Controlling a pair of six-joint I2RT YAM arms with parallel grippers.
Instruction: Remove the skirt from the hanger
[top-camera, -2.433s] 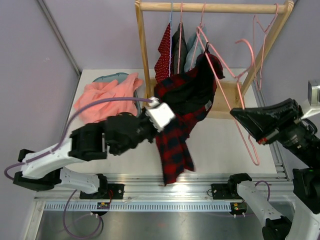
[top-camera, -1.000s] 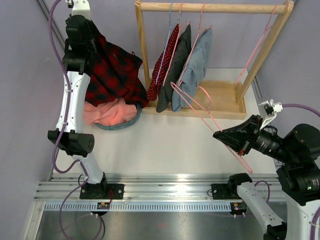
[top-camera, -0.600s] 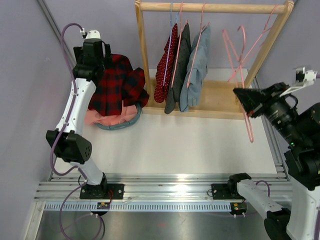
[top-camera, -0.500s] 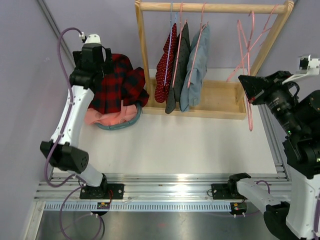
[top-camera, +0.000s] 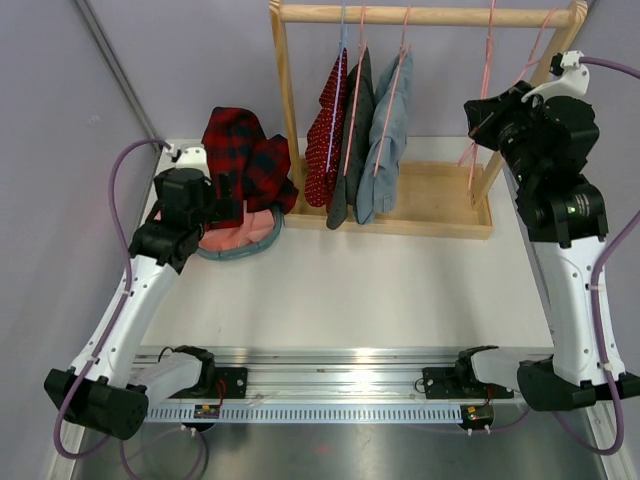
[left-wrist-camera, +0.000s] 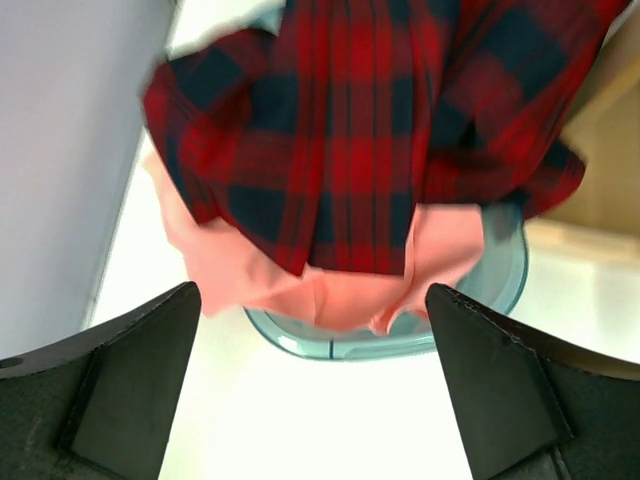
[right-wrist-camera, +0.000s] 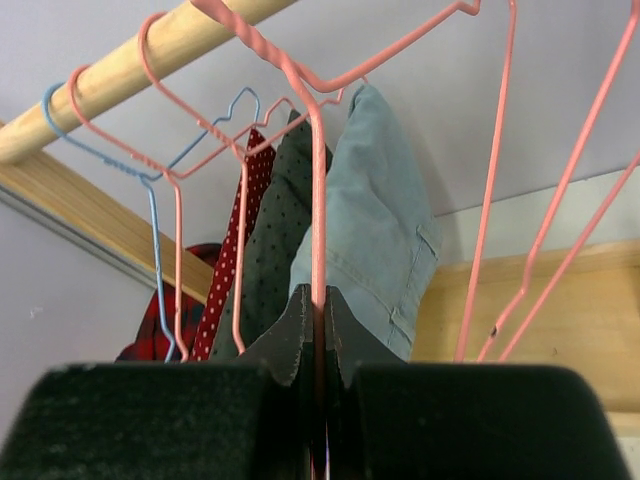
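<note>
The red and dark plaid skirt (top-camera: 245, 160) lies bunched on a pink cloth (top-camera: 235, 233) in the teal basket (top-camera: 245, 250), off any hanger. My left gripper (top-camera: 215, 195) hovers just in front of it, open, with nothing between its fingers. In the left wrist view the skirt (left-wrist-camera: 370, 130) fills the top, and the left gripper (left-wrist-camera: 311, 291) frames the basket rim (left-wrist-camera: 400, 345). My right gripper (top-camera: 480, 115) is raised at the rack's right end, shut on the bare pink hanger (top-camera: 488, 60). In the right wrist view the right gripper (right-wrist-camera: 318, 300) pinches the hanger's wire (right-wrist-camera: 316, 180) just below the wooden rail (right-wrist-camera: 130, 75).
Three garments hang on the rail: red dotted (top-camera: 330, 125), dark grey (top-camera: 350, 140) and pale blue denim (top-camera: 385, 130). More bare pink hangers (top-camera: 530, 70) hang by the right post. The rack's wooden base (top-camera: 440, 205) sits at the back of the white table.
My left gripper opened, let go of the skirt over the basket and drew back toward me. My right arm brought the bare hanger over to the rail.
</note>
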